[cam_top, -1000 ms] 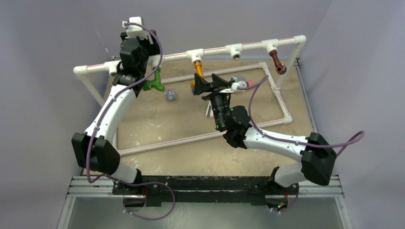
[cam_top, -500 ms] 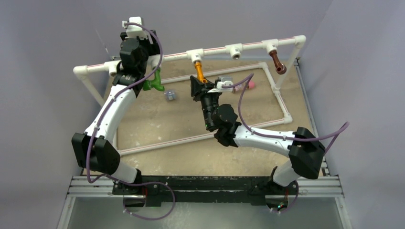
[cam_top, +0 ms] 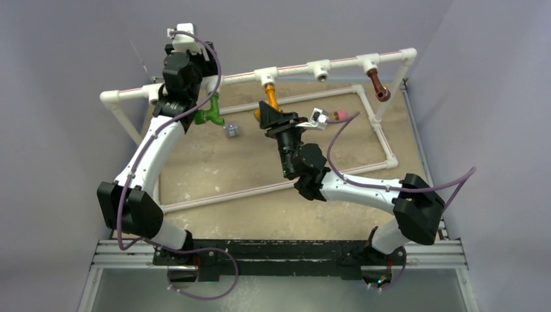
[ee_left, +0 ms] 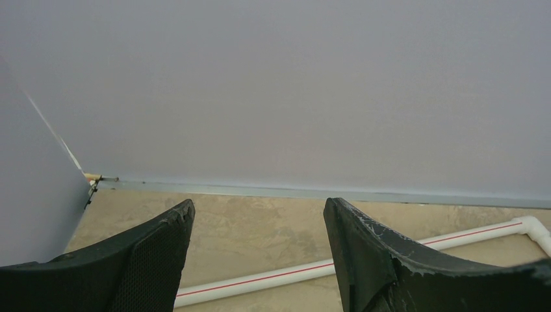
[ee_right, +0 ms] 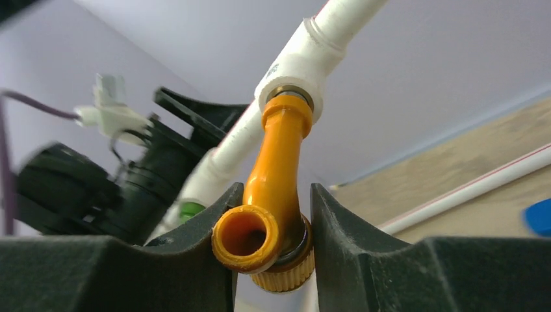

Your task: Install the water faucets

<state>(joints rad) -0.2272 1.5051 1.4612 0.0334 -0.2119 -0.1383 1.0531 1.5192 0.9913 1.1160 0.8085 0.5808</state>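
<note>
Right wrist view shows the right end effector (ee_right: 276,195) clamped on the orange faucet (ee_right: 276,162) hanging from the white pipe rail (ee_right: 338,19), while the left end effector (ee_left: 258,205), spread wide, hovers near that rail.

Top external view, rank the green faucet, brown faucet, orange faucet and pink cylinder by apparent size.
1. brown faucet and green faucet: about alike, largest.
2. orange faucet: partly hidden behind the right gripper, so unsure.
3. pink cylinder: smallest.
</note>
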